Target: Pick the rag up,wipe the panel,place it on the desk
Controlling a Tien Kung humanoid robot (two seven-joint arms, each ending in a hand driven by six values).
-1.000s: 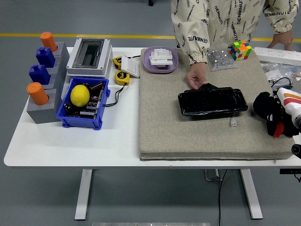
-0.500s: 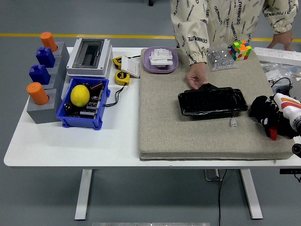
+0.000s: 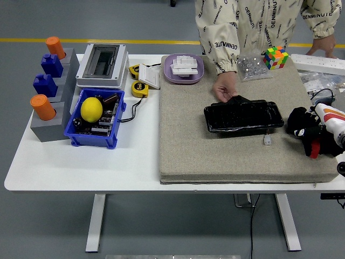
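Head view
Table: a white rectangular table (image 3: pixel 81 162) fills most of the frame, its near edge low in the picture.
Mat: a grey-beige felt mat (image 3: pixel 215 156) covers the table's right half.
Panel: a glossy black rectangular panel (image 3: pixel 243 117) lies flat on the mat, right of centre, with a small white connector (image 3: pixel 267 140) on a thin wire just below its right end.
Rag: a black cloth with a red patch lies on the mat at the right hand.
Right hand: the robot's black five-fingered right hand (image 3: pixel 305 129) sits at the right edge, over the mat, just right of the panel and apart from it; the fingers are curled inward on the black cloth.
Person: a person in a cream printed jacket (image 3: pixel 248 24) stands at the top of the frame; one of the person's hands (image 3: pixel 225 89) rests on the panel's upper left corner.
Upper centre: a lilac tray (image 3: pixel 184 69) holding white parts, and a multicoloured puzzle cube (image 3: pixel 275 57) beside a clear bag of small pieces (image 3: pixel 251 67).
Left side: a blue plastic bin (image 3: pixel 95 118) with a yellow lemon-like ball (image 3: pixel 91 108), a white and grey electrical box (image 3: pixel 102 65), a grey stepped block (image 3: pixel 51 94) bearing orange and blue pegs, and two yellow tape measures (image 3: pixel 139 87).
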